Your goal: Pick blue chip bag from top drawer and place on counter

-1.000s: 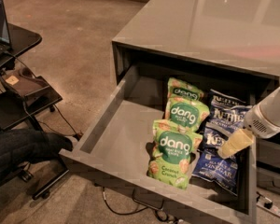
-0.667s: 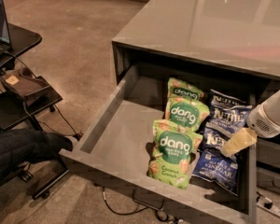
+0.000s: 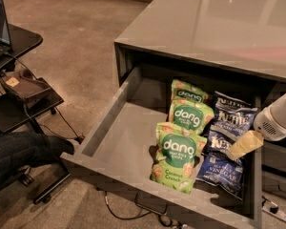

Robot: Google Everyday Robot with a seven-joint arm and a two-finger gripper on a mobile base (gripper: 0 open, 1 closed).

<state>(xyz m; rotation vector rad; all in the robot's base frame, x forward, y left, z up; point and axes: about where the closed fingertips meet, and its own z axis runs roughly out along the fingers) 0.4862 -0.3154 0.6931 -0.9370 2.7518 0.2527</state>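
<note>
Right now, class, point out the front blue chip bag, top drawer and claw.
blue chip bag (image 3: 222, 171): camera view, lower lettering.
top drawer (image 3: 128, 147): camera view, bare floor.
claw (image 3: 244, 145): camera view, tip above bag.

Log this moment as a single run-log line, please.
gripper: over blue chip bag | bag: in open top drawer, beside green bags | counter: bag not yet there

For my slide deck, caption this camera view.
Pale two-finger gripper hangs over a dark blue crinkly chip bag beside green snack bags in the open grey drawer.
</note>
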